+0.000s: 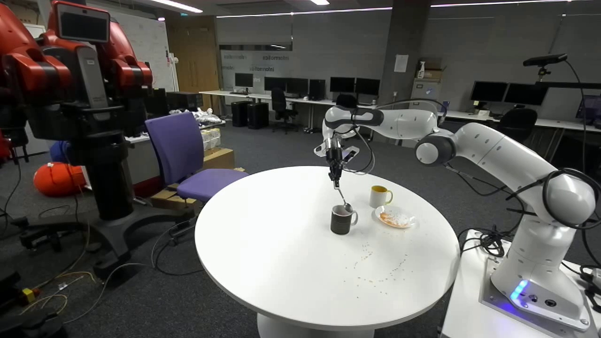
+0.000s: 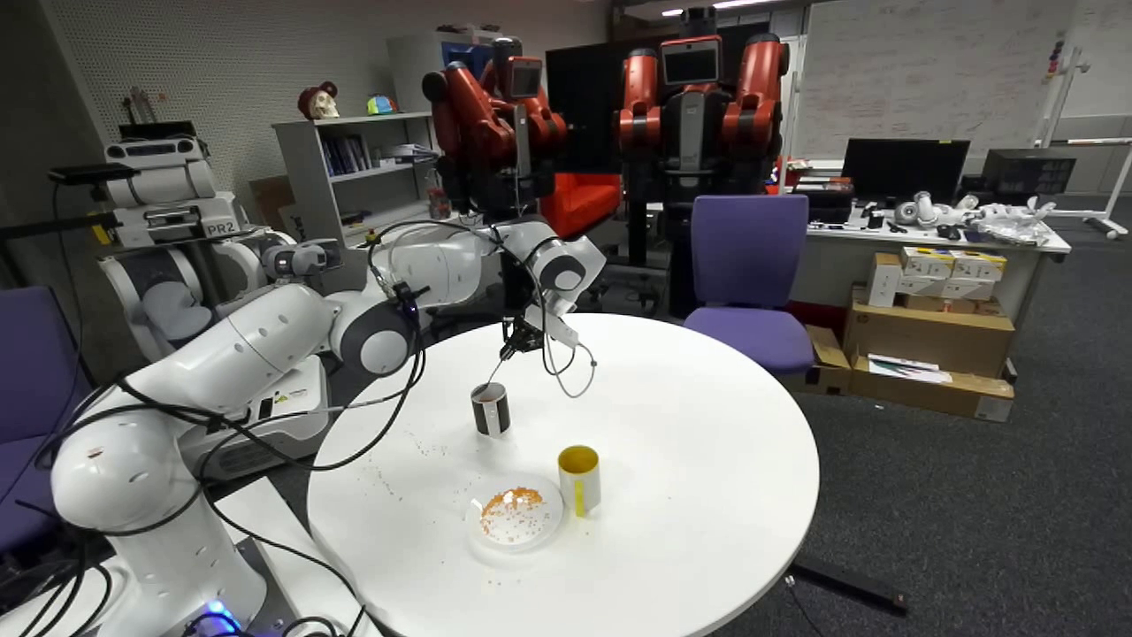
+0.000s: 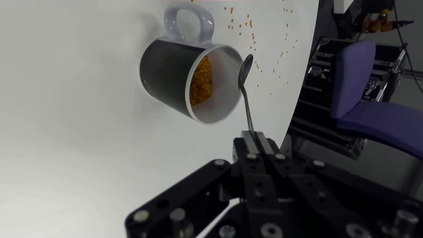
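My claw point(image 3: 253, 135) grips the spoon point(image 3: 244, 73), grains point(image 3: 202, 82) left in the dark mug point(image 3: 168, 72) below, others already on the plate point(image 2: 553, 518) farther off.

We've got a mug point(image 1: 340, 224) on the table point(image 1: 263, 225), grains point(image 3: 201, 82) inside it. Our spoon point(image 3: 245, 71) sits in the gripper point(image 3: 255, 140), its tip right by that mug's rim. In an exterior view we see the second mug point(image 1: 377, 199) behind and to the right, and the plate point(image 1: 410, 220) right of the first mug, in front of the second, with grains on it. Loose grains point(image 1: 367, 254) lie in front, arm base point(image 1: 540, 281) right of the table, chair point(image 1: 181, 155) behind-left.
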Controlling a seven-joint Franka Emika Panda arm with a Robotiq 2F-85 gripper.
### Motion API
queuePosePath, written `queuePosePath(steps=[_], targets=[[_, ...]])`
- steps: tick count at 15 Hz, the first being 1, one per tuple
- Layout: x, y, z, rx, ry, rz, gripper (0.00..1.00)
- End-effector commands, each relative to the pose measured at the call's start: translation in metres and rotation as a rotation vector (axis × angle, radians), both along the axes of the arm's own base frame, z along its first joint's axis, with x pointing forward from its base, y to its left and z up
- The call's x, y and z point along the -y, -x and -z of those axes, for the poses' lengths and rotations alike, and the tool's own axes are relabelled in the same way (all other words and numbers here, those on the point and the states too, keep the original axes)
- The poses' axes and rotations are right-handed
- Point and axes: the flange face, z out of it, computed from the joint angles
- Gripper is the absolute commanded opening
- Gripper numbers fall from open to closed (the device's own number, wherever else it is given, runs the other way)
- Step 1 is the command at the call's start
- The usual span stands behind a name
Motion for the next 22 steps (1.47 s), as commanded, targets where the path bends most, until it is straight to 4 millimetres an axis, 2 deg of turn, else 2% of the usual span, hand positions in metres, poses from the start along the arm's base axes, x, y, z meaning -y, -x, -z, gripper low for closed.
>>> queuePosePath(steps=[1, 7, 15, 16, 17, 22], targets=[[-0.001, -0.004, 0.004, 0.037, 0.031, -0.007, 0.01], [-0.001, -0.011, 0.009, 0.078, 0.034, 0.010, 0.01], [-0.005, -0.009, 0.013, 0.067, 0.021, -0.013, 0.03], [-0.005, -0.008, 0.013, 0.065, 0.019, -0.014, 0.28], [-0.005, -0.008, 0.013, 0.064, 0.016, -0.012, 0.29], [-0.005, -0.008, 0.013, 0.064, 0.014, -0.012, 0.66]])
